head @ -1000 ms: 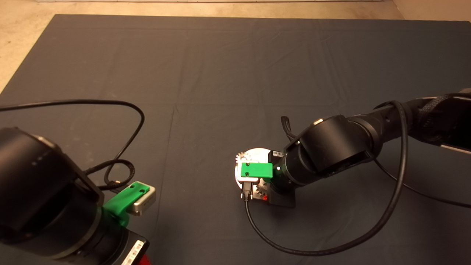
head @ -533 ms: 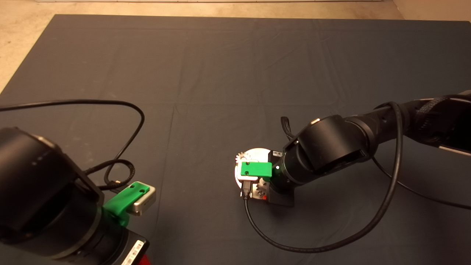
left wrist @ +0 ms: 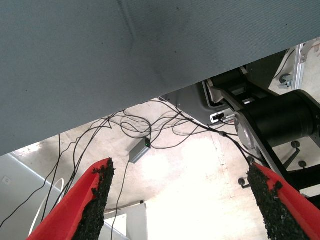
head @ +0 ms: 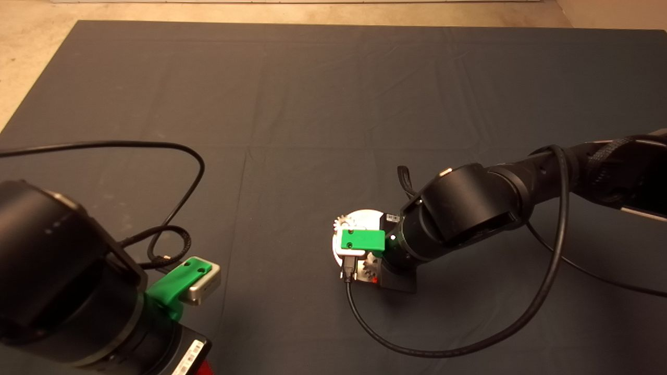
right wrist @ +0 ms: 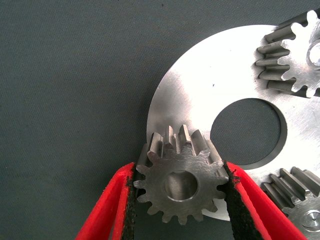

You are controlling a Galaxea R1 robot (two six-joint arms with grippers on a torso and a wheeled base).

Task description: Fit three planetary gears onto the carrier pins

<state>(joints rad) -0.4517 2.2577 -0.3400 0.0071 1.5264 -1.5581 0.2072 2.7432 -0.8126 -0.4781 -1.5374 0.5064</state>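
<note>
My right gripper (right wrist: pixel 178 172) is shut on a small silvery planetary gear (right wrist: pixel 177 186) and holds it at the rim of the round silver carrier disc (right wrist: pixel 200 95), beside the disc's large central hole. Two more gears (right wrist: pixel 292 57) (right wrist: pixel 297 197) sit on the disc; a pin end (right wrist: pixel 311 218) shows in the bore of one. The other pins are hidden. In the head view the disc (head: pixel 366 217) lies at mid-mat under the right wrist, with a gear (head: pixel 342 223) at its edge. My left gripper (left wrist: pixel 182 175) is open and empty, parked at the mat's lower left.
Black cables (head: pixel 177 208) loop over the mat from the left arm and from the right wrist (head: pixel 417 344). The left wrist view looks past the mat's edge (left wrist: pixel 150 95) at floor cables and a wheeled base (left wrist: pixel 280 120).
The right forearm has shifted slightly. The right gripper stays over the disc with the gear in it. The left arm has not moved.
</note>
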